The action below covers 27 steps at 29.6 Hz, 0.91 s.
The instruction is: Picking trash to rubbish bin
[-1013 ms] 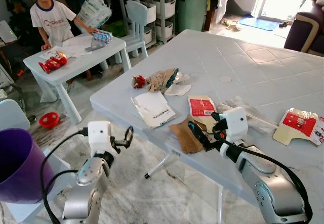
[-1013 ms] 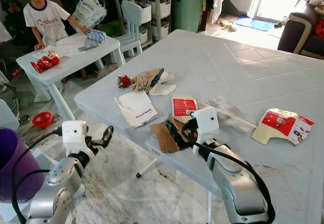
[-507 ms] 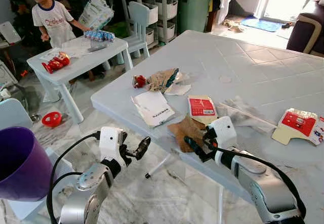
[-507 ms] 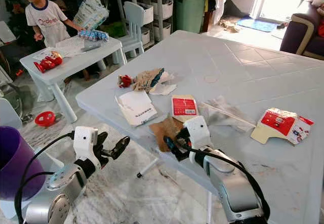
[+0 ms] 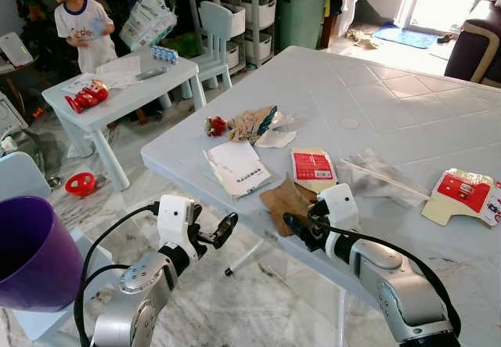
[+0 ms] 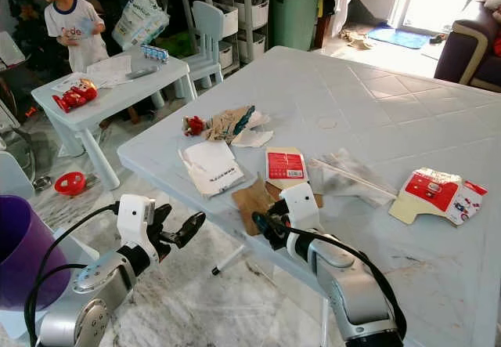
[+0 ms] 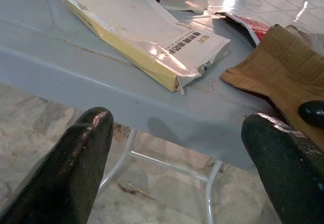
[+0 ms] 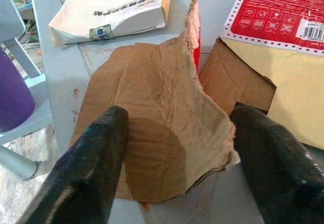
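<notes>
- Cardboard scrap (image 5: 284, 203), brown and creased, lies at the near edge of the big pale table (image 5: 376, 96), one flap curling up, as the right wrist view (image 8: 167, 133) shows.
- Right gripper (image 5: 300, 229) is right at that scrap, black fingers (image 8: 91, 163) spread wide to either side of the raised flap; whether they touch it, I cannot tell.
- Just beyond the scrap sits a red-printed carton piece (image 5: 312, 167) on tan backing, touching or overlapping the brown piece.
- To the left of it lies a white torn envelope (image 5: 237, 167) with a yellow edge, flat on the table.
- Farther off, a crumpled heap of paper wrappers (image 5: 254, 122) with a small red item (image 5: 214, 125) at its left end.
- Well to the right, a red and white flattened box (image 5: 462, 194) and a clear plastic sheet (image 5: 376, 176) between it and the carton piece.
- Left gripper (image 5: 210, 237) hangs just off the near table edge, off to the left of the scrap, fingers (image 7: 76, 168) parted and holding nothing, pointing toward the envelope.
- Purple bin (image 5: 27, 253) stands at the near left on a small pale blue chair.
- Far left, a person (image 5: 78, 22) stands behind a small white table (image 5: 125, 88) with a red toy (image 5: 86, 96) on it.
</notes>
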{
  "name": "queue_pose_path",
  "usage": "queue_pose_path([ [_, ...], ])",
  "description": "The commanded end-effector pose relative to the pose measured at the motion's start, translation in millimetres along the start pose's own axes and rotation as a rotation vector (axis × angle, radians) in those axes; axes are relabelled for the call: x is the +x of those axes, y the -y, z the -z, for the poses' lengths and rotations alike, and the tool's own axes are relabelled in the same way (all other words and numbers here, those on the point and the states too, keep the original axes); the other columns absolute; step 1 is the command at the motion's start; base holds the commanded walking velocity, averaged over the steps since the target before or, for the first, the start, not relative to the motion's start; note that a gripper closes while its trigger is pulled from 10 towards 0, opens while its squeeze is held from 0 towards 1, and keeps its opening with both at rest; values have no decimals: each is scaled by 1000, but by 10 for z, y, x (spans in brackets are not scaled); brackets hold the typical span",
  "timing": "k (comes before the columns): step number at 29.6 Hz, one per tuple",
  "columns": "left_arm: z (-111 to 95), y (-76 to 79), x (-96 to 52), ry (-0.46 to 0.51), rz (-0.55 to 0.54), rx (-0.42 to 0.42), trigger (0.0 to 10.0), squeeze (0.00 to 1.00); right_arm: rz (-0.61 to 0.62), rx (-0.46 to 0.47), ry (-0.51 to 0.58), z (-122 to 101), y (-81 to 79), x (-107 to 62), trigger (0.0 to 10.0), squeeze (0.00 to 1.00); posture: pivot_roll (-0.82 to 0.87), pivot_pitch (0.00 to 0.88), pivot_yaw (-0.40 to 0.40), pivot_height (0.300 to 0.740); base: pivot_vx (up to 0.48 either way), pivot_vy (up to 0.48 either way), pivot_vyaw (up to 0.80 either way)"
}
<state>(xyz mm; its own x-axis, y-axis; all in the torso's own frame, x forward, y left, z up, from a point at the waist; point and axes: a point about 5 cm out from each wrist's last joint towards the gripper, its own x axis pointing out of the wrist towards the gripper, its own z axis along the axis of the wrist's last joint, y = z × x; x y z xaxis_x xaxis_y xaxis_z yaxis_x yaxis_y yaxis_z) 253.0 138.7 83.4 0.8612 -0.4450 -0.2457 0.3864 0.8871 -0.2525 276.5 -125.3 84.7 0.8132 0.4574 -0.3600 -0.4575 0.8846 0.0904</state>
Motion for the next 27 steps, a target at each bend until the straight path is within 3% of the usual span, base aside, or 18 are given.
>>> queue_pose_path([
  [1,-75,23,14,13,23,21,10000,0,16,20,-18,39,37,6,0,0,-5,0,40,740,0,0,0],
  [14,-97,28,29,20,23,24,10000,0,41,24,-15,67,68,-4,0,0,-3,0,42,740,0,0,0],
  [27,-269,-90,183,120,-133,66,10000,0,21,46,-5,63,28,-92,0,0,-26,0,48,740,0,0,0],
])
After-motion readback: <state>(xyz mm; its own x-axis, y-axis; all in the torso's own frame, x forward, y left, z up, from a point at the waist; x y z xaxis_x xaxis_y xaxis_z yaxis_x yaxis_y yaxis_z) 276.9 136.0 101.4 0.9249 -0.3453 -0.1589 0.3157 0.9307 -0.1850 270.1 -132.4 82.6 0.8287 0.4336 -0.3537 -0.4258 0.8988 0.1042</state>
